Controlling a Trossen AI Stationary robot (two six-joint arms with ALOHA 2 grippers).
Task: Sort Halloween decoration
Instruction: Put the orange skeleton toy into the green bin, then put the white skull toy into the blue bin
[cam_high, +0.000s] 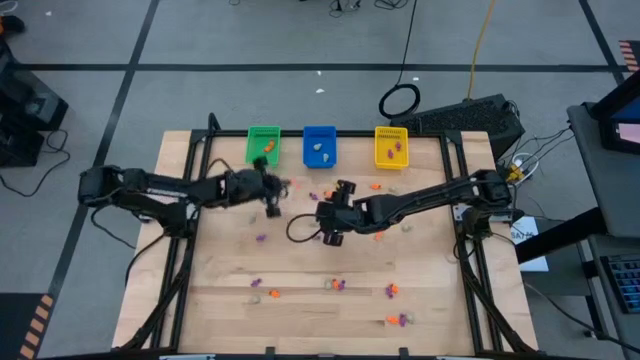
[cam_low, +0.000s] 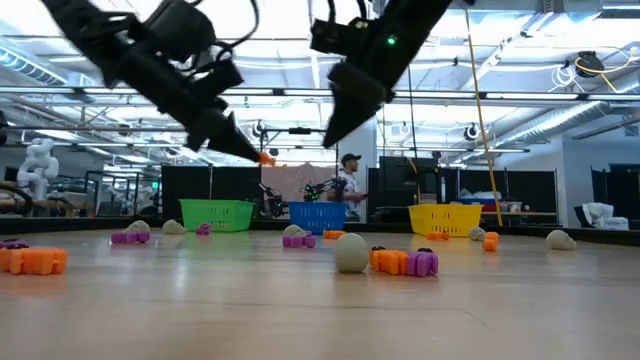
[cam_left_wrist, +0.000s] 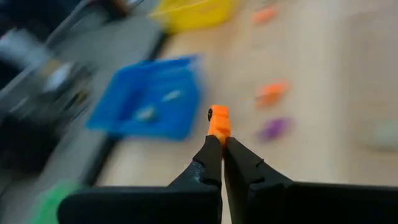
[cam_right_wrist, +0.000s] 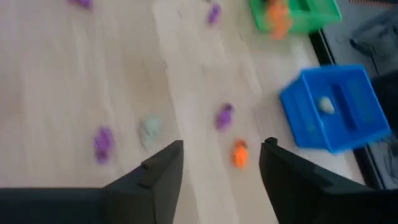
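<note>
Left gripper (cam_left_wrist: 222, 146) pinches an orange trinket (cam_left_wrist: 219, 121), its lower part hidden.

The brand name TROSSEN can be read on the left arm in the high view.
</note>
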